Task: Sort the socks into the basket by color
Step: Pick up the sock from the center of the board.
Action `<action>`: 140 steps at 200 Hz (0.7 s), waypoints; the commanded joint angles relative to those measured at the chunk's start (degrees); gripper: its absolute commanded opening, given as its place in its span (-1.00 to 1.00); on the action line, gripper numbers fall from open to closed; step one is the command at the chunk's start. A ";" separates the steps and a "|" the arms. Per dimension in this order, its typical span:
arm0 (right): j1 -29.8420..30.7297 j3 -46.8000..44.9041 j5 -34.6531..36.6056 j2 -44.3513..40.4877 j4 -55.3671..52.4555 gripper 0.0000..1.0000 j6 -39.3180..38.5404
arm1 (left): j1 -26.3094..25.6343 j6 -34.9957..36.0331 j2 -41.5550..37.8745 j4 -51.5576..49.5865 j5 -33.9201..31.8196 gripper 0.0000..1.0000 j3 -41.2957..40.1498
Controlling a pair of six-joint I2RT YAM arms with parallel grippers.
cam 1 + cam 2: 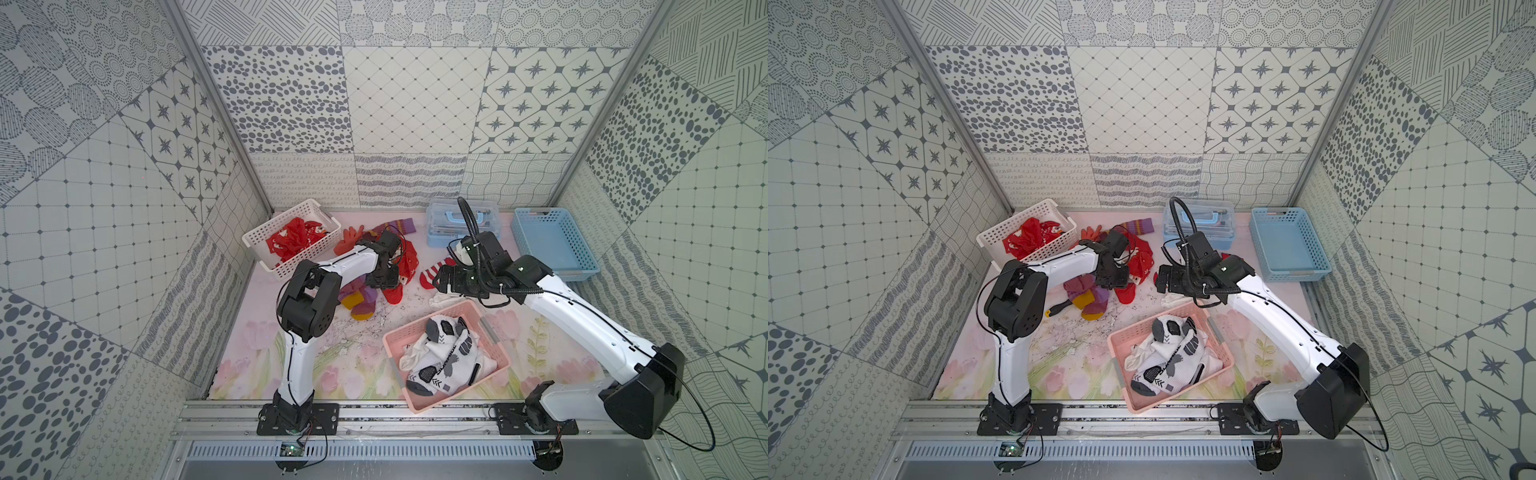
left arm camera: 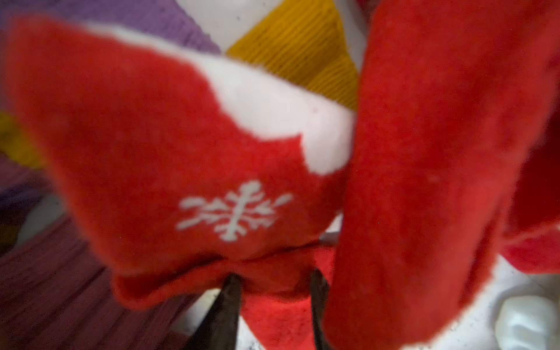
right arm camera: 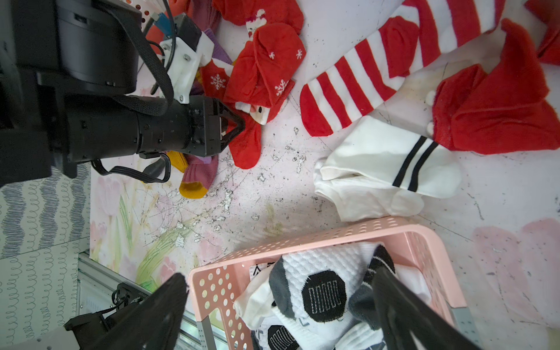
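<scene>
My left gripper [image 2: 274, 288] is shut on the edge of a red sock with a white snowflake [image 2: 181, 151], low in the sock pile [image 1: 409, 259] at the table's middle back. Purple socks with yellow toes [image 1: 361, 301] lie just beside it. My right gripper [image 3: 280, 278] stands open with nothing in it, above the far corner of the pink basket [image 1: 390, 345], which holds white socks with black-grey marks [image 1: 444, 357]. A red-white striped sock [image 3: 348, 88] and a white sock with two black stripes [image 3: 385, 169] lie on the table. The white basket [image 1: 291, 266] holds red socks [image 1: 297, 239].
An empty blue basket [image 1: 552, 249] stands at the back right, a clear box with a blue handle [image 1: 461, 224] next to it. An orange-red glove [image 1: 349, 239] lies near the white basket. A screwdriver [image 1: 1057, 309] rests by the left arm's elbow.
</scene>
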 commanded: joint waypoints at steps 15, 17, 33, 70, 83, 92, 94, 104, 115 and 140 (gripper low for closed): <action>-0.43 0.40 -1.07 0.10 2.29 0.96 -1.18 | -0.83 -1.22 -2.61 -2.55 -0.87 -0.81 -1.84; -0.45 0.40 -1.14 0.13 2.23 0.96 -1.17 | -0.83 -1.22 -2.85 -2.56 -0.91 -0.84 -1.92; -0.46 0.54 -1.41 0.35 2.51 0.96 -1.14 | -0.92 -1.00 -4.54 -2.80 -1.18 -0.98 -2.53; -0.45 0.67 -1.85 0.57 2.96 0.96 -0.74 | -1.32 0.26 -9.76 -3.56 -1.81 -1.00 -3.83; -0.46 0.78 -1.99 0.57 3.11 0.96 -0.77 | -1.36 0.69 -12.04 -3.94 -1.76 -1.00 -4.37; -0.43 0.83 -2.09 0.70 3.31 0.96 -0.70 | -1.36 0.96 -13.61 -4.09 -1.71 -1.00 -4.83; -0.45 0.77 -2.19 0.71 3.34 0.96 -0.74 | -1.36 1.08 -13.93 -4.19 -1.71 -1.00 -4.91; -0.46 0.92 -2.32 1.02 3.58 0.96 -0.70 | -1.36 1.45 -15.60 -4.61 -1.70 -1.00 -5.05; -0.43 1.11 -2.60 1.34 3.75 0.96 -0.70 | -1.37 1.91 -17.41 -5.04 -1.62 -1.00 -5.22; -0.42 1.61 -3.26 2.10 4.65 0.96 -0.94 | -1.36 3.05 -20.97 -6.82 -2.03 -1.00 -4.09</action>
